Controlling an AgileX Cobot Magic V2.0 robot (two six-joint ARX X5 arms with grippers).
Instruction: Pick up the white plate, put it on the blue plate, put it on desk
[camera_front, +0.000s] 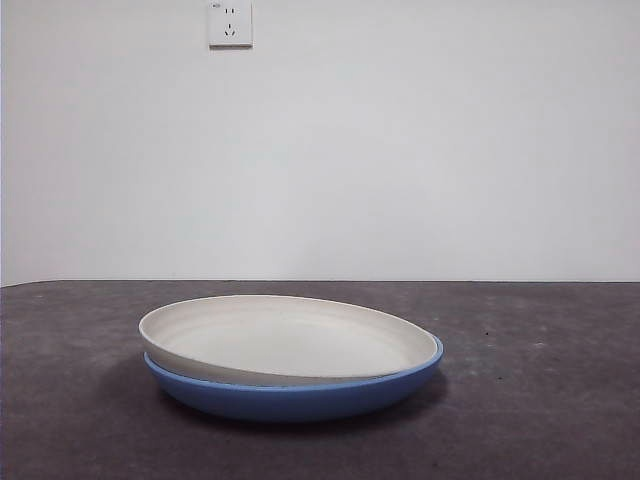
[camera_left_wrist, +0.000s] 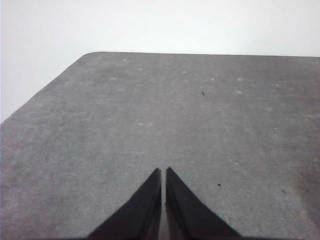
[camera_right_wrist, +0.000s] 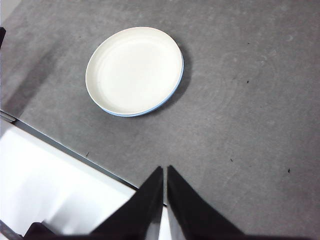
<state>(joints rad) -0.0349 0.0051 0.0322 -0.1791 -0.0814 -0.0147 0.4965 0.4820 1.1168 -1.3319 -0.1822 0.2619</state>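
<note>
The white plate (camera_front: 285, 340) rests inside the blue plate (camera_front: 300, 398), tilted a little, with its left side raised. Both stand on the dark speckled desk (camera_front: 540, 400). In the right wrist view the white plate (camera_right_wrist: 134, 70) covers the blue plate (camera_right_wrist: 176, 86), which shows only as a thin rim. My right gripper (camera_right_wrist: 164, 170) is shut and empty, high above the desk edge, well away from the plates. My left gripper (camera_left_wrist: 163, 171) is shut and empty over bare desk (camera_left_wrist: 150, 110); no plate shows in its view.
A white wall with a power socket (camera_front: 230, 23) stands behind the desk. The desk's edge (camera_right_wrist: 70, 150) runs under my right gripper, with a white surface beyond it. The desk's rounded far corner (camera_left_wrist: 92, 54) shows in the left wrist view.
</note>
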